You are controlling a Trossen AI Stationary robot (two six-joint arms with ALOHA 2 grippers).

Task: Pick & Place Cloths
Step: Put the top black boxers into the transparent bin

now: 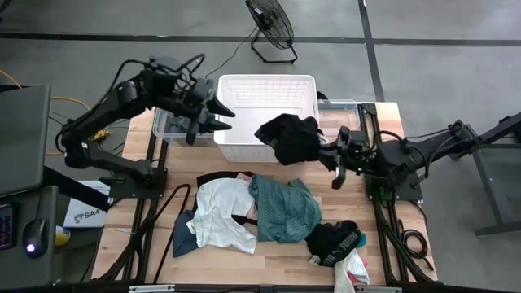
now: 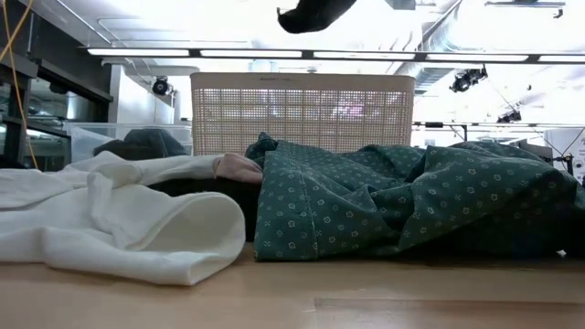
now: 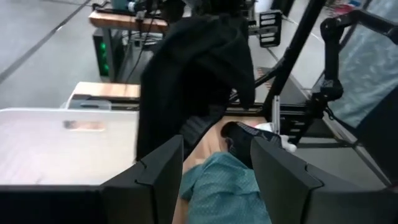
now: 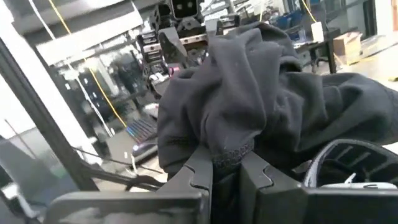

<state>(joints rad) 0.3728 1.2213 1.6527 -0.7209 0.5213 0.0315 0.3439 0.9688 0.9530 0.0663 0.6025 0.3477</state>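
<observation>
A black cloth (image 1: 289, 137) hangs in the air over the near right corner of the white lattice basket (image 1: 244, 89), with my right gripper (image 1: 324, 151) shut on it. It also shows at the top of the low view as the black cloth (image 2: 311, 14). My left gripper (image 1: 221, 120) stands open and holds nothing at the basket's left wall, pointing toward the black cloth (image 3: 199, 68). On the table lie a white cloth (image 1: 221, 210), a teal cloth (image 1: 283, 207) and another black cloth (image 1: 334, 240). My right gripper pinches a bunched fold of the black cloth (image 4: 227, 152) between its two fingers. The fingers lie about level and come from the table's right side. The cloth is lifted clear of the table and the basket, and it hangs crumpled around and below the fingers.
Clear bins stand at the back, one (image 1: 167, 122) left of the basket and one (image 1: 352, 110) right of it. A dark cloth (image 1: 183, 236) lies at the near left, a white and pink one (image 1: 354, 268) at the near right. A fan (image 1: 273, 24) stands on the floor beyond.
</observation>
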